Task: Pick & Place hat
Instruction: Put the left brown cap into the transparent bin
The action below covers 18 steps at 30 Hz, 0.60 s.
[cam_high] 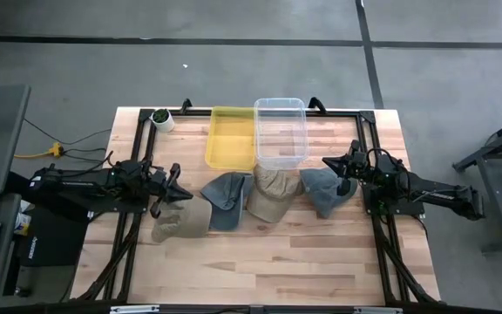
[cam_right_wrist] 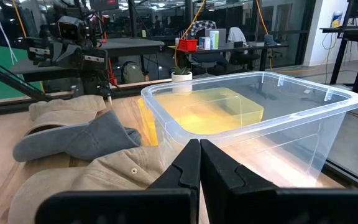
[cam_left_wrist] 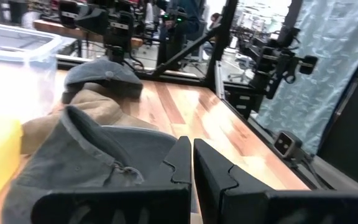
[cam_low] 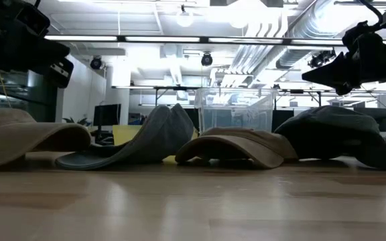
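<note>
Four hats lie in a row on the table (cam_high: pixel 260 253); the left claw (cam_high: pixel 178 185) and right claw (cam_high: pixel 336 166) hover closed, apparently empty.

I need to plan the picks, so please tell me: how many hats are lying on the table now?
4, in a row in front of the bins: a tan hat by the left hand, a grey-blue hat, a tan hat in the middle, and a grey hat under the right hand. None seems hidden.

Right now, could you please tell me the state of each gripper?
Left gripper: shut, holding nothing, above the tan cap.
Right gripper: shut, holding nothing, above the grey cap.
</note>
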Tool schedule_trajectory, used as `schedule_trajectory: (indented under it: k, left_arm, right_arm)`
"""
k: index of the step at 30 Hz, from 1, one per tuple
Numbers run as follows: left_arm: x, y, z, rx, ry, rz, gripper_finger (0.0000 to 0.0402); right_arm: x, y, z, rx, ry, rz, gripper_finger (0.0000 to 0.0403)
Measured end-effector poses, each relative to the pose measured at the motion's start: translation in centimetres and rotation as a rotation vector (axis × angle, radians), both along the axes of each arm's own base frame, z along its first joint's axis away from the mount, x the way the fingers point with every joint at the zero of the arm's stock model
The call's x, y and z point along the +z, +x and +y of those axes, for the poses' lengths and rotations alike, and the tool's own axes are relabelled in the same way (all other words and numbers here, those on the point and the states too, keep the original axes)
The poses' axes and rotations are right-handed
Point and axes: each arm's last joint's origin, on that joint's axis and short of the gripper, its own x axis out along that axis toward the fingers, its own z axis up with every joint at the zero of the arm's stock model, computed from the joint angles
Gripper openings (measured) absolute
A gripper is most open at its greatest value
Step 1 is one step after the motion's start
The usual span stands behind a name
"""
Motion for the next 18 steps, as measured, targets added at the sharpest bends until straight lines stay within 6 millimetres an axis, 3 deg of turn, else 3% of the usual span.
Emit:
schedule_trajectory:
  k: [4, 11, 18]
  left_arm:
    - [0.0, 0.0, 0.1, 0.021, 0.001, -0.003, 0.0]
    - [0.7, 0.0, 0.7, 0.242, -0.075, -0.002, 0.0]
    - [5.3, -0.2, 1.2, 0.429, -0.071, -0.077, 0.0034]
  right_arm:
    - [0.0, 0.0, 0.0, 0.0, 0.0, 0.0, 0.0]
    - [0.0, 0.0, 0.0, 0.0, 0.0, 0.0, 0.0]
    - [0.0, 0.0, 0.0, 0.0, 0.0, 0.0, 0.0]
